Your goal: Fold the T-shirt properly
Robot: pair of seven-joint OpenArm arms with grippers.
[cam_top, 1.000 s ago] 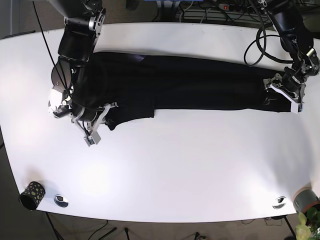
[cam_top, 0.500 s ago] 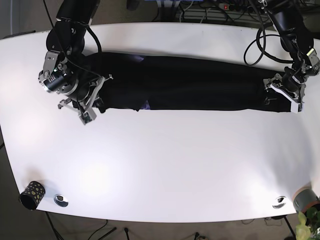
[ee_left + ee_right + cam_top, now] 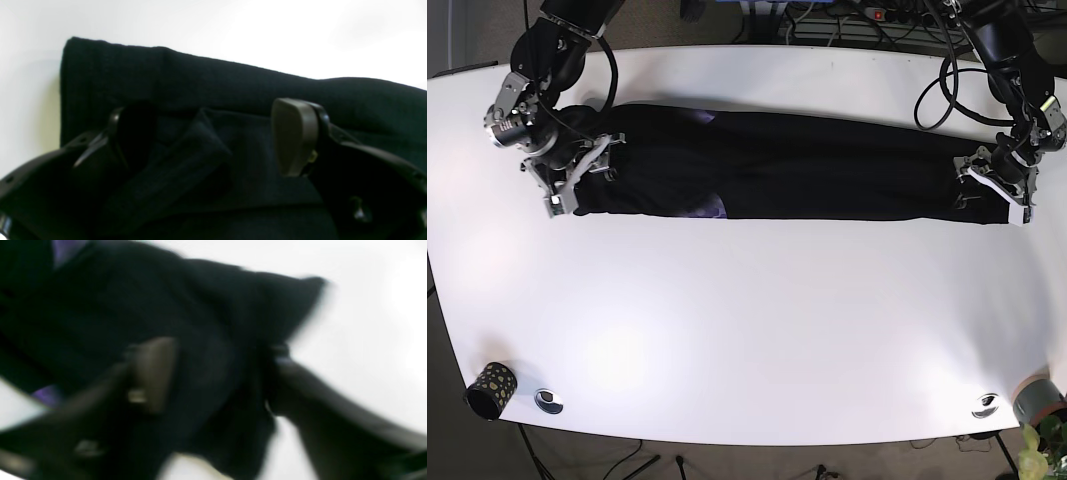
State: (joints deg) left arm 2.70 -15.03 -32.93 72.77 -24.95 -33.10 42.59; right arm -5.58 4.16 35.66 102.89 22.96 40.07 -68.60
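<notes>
Here, black T-shirt (image 3: 787, 165) stretched into a long narrow band across the far half of the white bench (image 3: 757, 330), running almost from one side to the other. Small purple patch showing along its near edge left of centre in the base view, another near the far edge.

At that view's right end, left gripper (image 3: 213, 140) with jaws spread, one finger on either side of a raised fold of the dark cloth, not pressed together. At the opposite end, right gripper (image 3: 213, 373) over the shirt's edge, cloth between its two fingers; picture heavily blurred, jaws apart, grip on the cloth impossible to judge.

Further out, spotted cup (image 3: 491, 388) near the bench's near corner. Cables (image 3: 847, 20) beyond the far edge.
</notes>
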